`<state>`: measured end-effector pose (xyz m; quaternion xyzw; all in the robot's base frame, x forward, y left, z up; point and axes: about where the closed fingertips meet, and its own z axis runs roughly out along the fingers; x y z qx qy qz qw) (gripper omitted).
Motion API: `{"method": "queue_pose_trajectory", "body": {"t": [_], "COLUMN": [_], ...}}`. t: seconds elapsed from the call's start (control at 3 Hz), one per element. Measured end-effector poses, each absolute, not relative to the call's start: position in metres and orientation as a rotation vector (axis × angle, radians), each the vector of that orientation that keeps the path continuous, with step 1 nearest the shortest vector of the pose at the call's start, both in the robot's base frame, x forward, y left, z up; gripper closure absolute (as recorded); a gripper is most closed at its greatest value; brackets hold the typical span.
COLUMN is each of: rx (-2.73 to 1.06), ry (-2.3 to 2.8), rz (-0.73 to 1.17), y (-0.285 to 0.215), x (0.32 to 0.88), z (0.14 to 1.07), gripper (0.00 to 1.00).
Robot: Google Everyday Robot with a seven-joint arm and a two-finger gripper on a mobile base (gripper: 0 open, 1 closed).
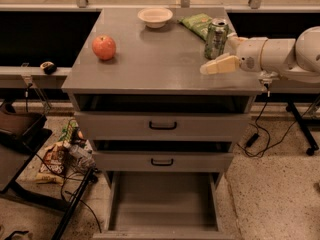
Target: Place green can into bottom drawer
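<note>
The green can (pixel 216 37) stands upright on the cabinet top (pixel 155 59) near its right edge. My gripper (pixel 218 54) reaches in from the right at can height and is open. One pale finger (pixel 220 65) lies in front of the can's base, and the other (pixel 234 41) shows just behind its right side. I cannot tell whether either finger touches the can. The bottom drawer (pixel 162 204) is pulled out below, and its grey floor is bare.
A red apple (pixel 104 47) sits at the left of the top, a white bowl (pixel 155 16) at the back and a green chip bag (pixel 198 24) behind the can. The two upper drawers (pixel 162 125) are shut. Cables and clutter (pixel 62 156) lie on the floor at left.
</note>
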<state>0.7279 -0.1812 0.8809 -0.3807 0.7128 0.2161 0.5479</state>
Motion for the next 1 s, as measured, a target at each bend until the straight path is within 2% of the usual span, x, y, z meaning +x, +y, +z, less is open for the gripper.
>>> {"method": "queue_pose_trajectory", "body": {"t": [1.0], "rx": [-0.818], "ry": [1.638], "rz": [0.449], "y": [-0.214], "x": [0.784], "z": [0.889], "gripper": [0.0]}}
